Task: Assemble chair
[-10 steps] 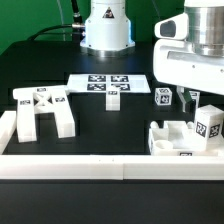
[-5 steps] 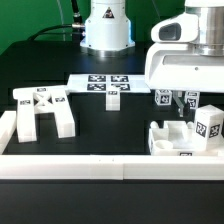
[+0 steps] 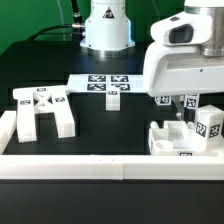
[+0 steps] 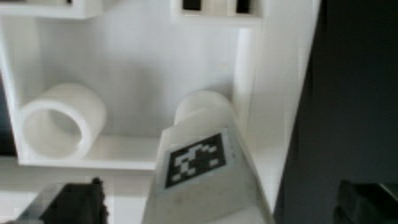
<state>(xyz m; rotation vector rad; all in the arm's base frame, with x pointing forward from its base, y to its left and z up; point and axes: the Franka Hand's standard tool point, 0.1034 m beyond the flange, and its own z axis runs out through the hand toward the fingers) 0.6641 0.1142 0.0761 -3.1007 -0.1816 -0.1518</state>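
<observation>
The small blocky white plastic chair (image 3: 172,140) is found in separate parts, with little of the assembly judged done. Its white cross-braced frame (image 3: 40,110) is laid on the black table (image 3: 110,130) at the exterior view's left, well apart from the white seat block (image 4: 125,60) at the exterior view's right. One tagged white leg is seen standing upright in the seat block; whether it is fixed cannot be told. Joining the frame is judged to remain. The hand (image 3: 182,108) is held spread wide, with nothing pinched, just above the seat block. A tagged white piece (image 4: 199,158) is seen below it, between the fingertips.
</observation>
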